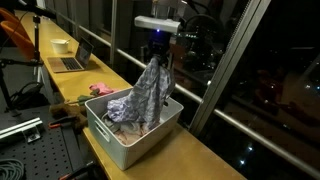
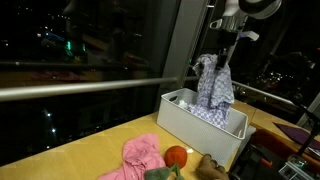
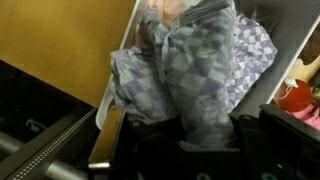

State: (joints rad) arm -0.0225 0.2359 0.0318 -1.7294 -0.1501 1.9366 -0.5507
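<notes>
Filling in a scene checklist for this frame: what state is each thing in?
white bin, upright, holding cloths
checked cloth, hanging from the tool, lower end in the white bin
tool, shut on the checked cloth
pink cloth, crumpled on the table
laptop, open

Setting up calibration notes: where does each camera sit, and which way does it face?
Exterior view: stands off the counter, looking along it at the bin; shows the gripper holding the cloth.
Exterior view: low at the counter, facing the windows; shows the gripper above the bin.
Wrist view: looks down past the cloth into the bin; gripper body at bottom.
Shared: all show cloth and bin.
</notes>
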